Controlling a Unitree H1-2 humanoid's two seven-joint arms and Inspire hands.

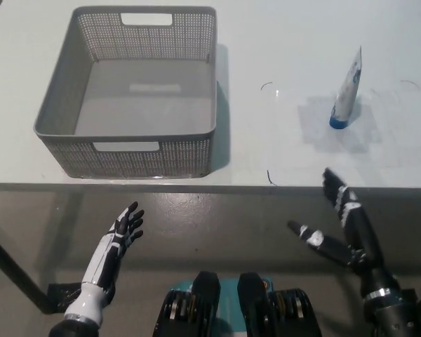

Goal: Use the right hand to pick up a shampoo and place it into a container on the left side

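Note:
A white shampoo tube (346,92) with a blue cap stands cap-down on the white table (281,140), at the right. A grey perforated basket (136,91) sits on the table's left side and holds nothing. My black right hand (340,225) is open, fingers spread, its fingertips just over the table's front edge and well short of the tube. My white left hand (119,239) rests open at the lower left, below the basket and off the table.
The table's front edge (210,187) runs across the middle of the picture. Grey floor lies below it. A dark table leg (10,270) slants at the lower left.

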